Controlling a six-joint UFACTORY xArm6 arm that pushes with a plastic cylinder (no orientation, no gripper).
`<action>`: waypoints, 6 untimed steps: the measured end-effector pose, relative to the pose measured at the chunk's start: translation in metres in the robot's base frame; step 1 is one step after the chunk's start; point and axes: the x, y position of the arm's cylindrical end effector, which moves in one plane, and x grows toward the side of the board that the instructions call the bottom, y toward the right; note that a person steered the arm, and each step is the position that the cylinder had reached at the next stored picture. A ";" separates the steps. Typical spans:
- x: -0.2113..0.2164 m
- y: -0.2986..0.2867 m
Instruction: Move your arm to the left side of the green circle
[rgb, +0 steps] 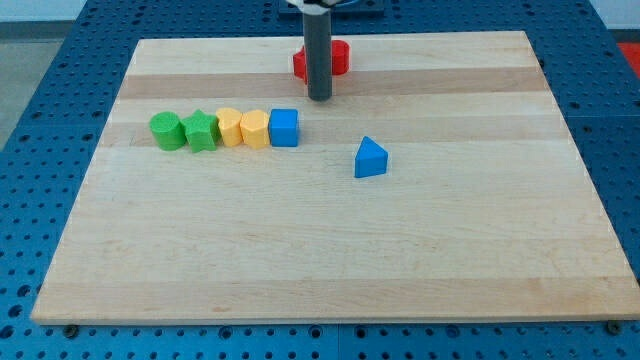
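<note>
Partly hidden: two red blocks sit behind my tip (319, 98), left one's shape unclear; rod's upper end is cut off at the view's top. No fingers on this rig, just the rod. Count: two green, two yellow, two blue, two red. Green circle (165, 130) lies well toward the view's left of my tip, slightly lower, ending the row.

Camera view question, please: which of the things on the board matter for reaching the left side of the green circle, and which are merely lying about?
Job:
green circle
my tip

Lying about:
green star
two yellow blocks
blue cube
blue triangle
two red blocks
</note>
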 end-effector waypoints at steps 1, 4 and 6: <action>0.037 0.004; 0.124 -0.058; 0.123 -0.165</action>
